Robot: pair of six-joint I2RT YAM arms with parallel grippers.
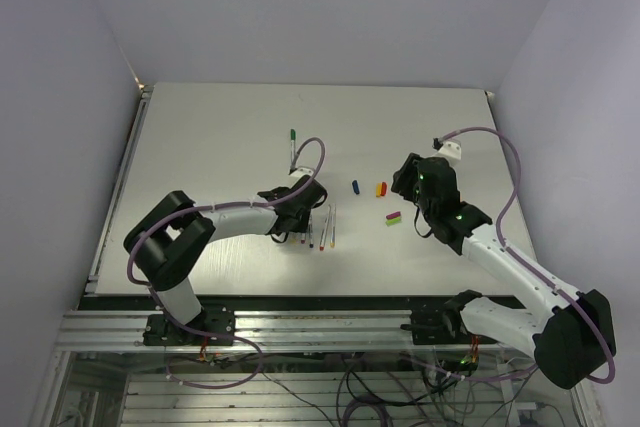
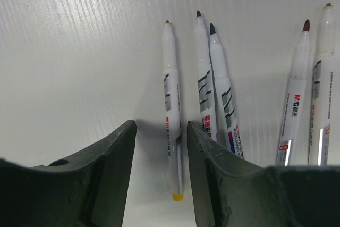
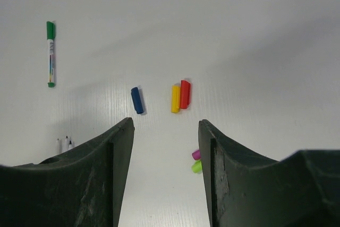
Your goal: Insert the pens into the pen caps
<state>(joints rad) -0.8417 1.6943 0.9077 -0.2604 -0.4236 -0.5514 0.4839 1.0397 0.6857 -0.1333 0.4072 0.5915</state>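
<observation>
The left gripper (image 2: 160,131) is seen low over the table (image 2: 69,51). It is about half open and nothing is held in it. Between its 2 fingers (image 2: 109,174) the yellow-ended pen (image 2: 171,110) is lying flat, closer to the finger on the right of the wrist view. Whether that finger is touched by it cannot be told.

4 other pens are seen uncapped, tips pointed away from the camera. The dark-red-tipped pen (image 2: 203,78) and the dark-blue-tipped pen (image 2: 223,97) are laid just beside the 1st one and are touching each other along the barrels. 2 more pens (image 2: 295,110) are near each other at the right edge of the view, apart from the other 3. In the top view this group is found at the front-centre of the table, partly under the left gripper. The green-capped pen (image 1: 292,147) is laid well apart from it, further back.

The right gripper (image 3: 166,128) is also about half open and is empty, above the table. In front of it, in its wrist view, the blue cap (image 3: 137,100) is lying alone. The yellow cap (image 3: 175,98) and the red cap (image 3: 185,94) are touching side by side, near the blue 1. The purple cap (image 3: 196,154) and the green cap (image 3: 197,166) are touching too, just beside the finger on the right and partly hidden by it.
</observation>
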